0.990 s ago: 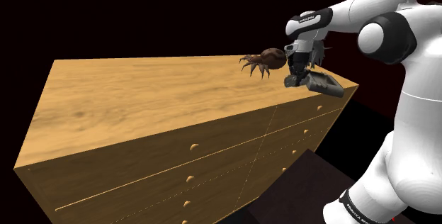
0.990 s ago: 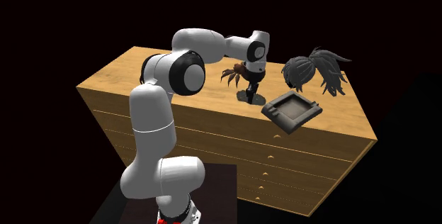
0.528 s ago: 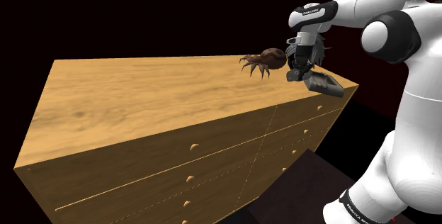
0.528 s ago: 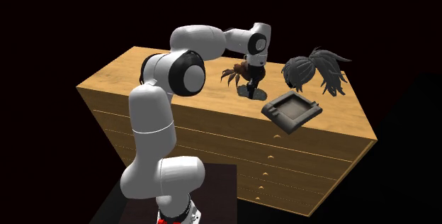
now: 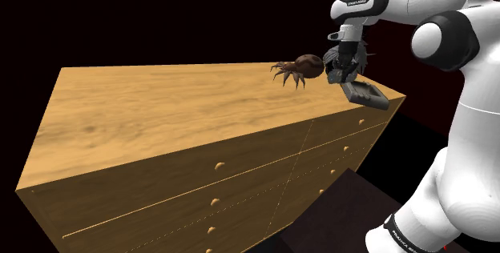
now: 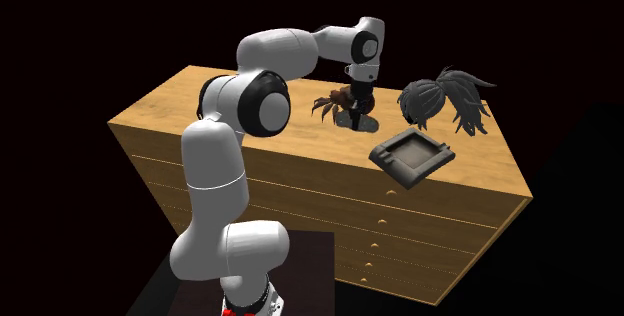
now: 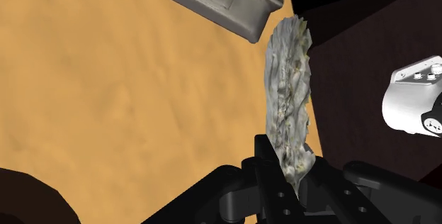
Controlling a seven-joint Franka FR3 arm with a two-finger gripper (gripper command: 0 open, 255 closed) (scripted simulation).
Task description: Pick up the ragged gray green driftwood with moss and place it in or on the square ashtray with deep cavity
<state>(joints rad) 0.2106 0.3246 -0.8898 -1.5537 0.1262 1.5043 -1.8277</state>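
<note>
Black gripper (image 7: 287,160) clamped on ragged grey-green driftwood (image 7: 289,95). Held over dresser (image 5: 160,115) top near front edge, just beside ashtray (image 6: 411,156), outside its cavity. Grey square ashtray sits at front edge.

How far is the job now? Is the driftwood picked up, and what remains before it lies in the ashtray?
Done: the fingers clasp the grey-green driftwood, which seems lifted off the wooden top. In hand: the gripper carries it, beside the square ashtray, not over it. Left: move above the ashtray, lower and release.
</note>
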